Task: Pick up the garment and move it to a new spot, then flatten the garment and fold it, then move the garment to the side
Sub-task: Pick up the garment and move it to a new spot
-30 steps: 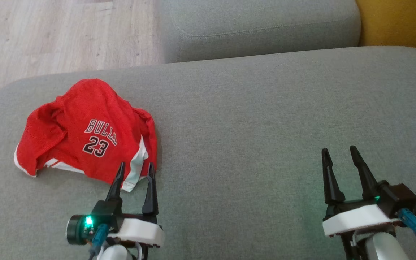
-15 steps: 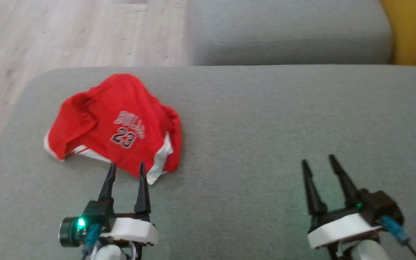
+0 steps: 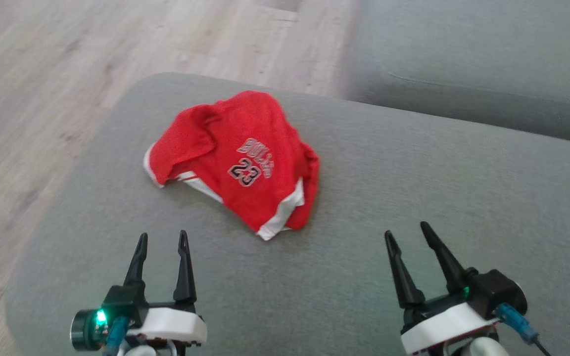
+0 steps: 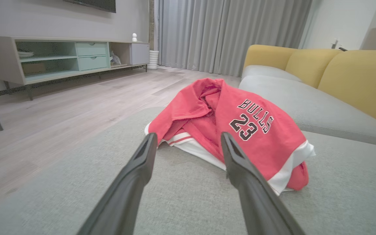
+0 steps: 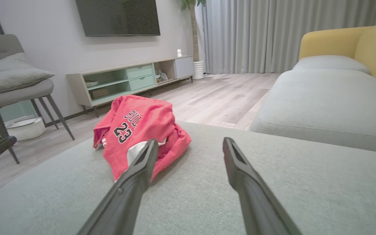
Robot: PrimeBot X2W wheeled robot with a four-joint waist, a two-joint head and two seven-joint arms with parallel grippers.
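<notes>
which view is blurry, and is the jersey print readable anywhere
Head view: smeared, the floor streaked and the jersey print soft; left wrist view: sharp, the print reads clearly; right wrist view: sharp too, print partly lost over a fold.

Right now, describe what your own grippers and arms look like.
The left gripper and right gripper match: two long, tapering black fingers on a black base, a white housing beneath, and a green light and a blue-plugged cable at the side. The forearms below are pale.
</notes>
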